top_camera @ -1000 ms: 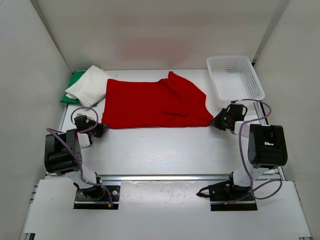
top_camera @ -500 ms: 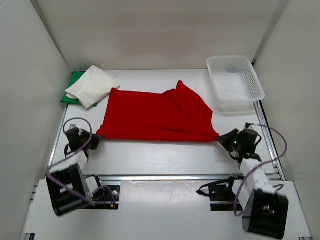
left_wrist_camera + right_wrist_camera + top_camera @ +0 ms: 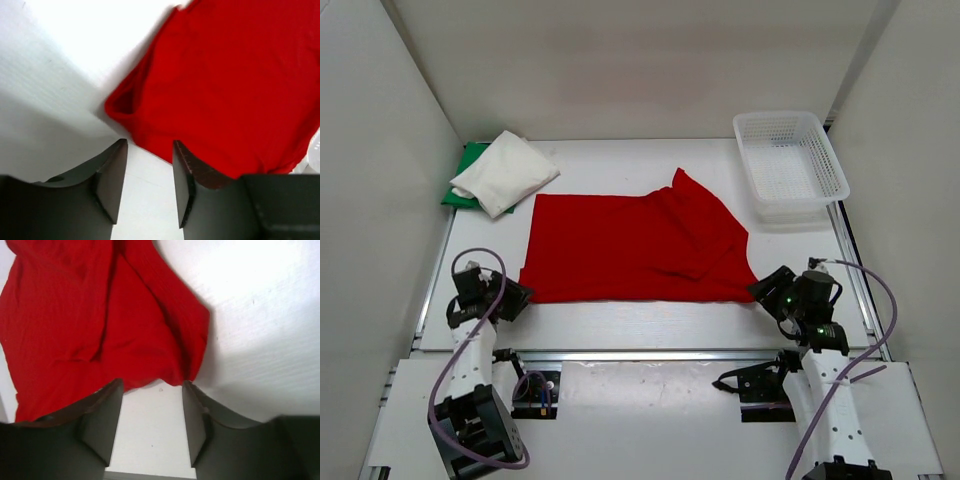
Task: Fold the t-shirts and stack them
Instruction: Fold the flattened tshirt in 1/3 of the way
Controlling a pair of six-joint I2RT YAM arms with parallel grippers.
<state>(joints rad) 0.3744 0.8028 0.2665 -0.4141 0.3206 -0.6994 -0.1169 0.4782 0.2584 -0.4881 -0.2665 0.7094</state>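
I see red shirt [image 3: 630,245] spread flat at middle of table [image 3: 640,325]. My left gripper [image 3: 516,297] open, empty, at its near-left corner. Right gripper [image 3: 763,290] open, empty, at near-right corner. White shirt [image 3: 505,172] lies atop green shirt [image 3: 460,190], far left.

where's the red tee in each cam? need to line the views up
Top external: the red t-shirt lies spread flat mid-table, with a flap folded over on its right side.
Left wrist: the shirt fills the upper right, one corner just ahead of the left gripper.
Right wrist: the shirt fills the upper left, one corner just ahead of the right gripper.
Shared landmark: the bare white table along the shirt's near hem.
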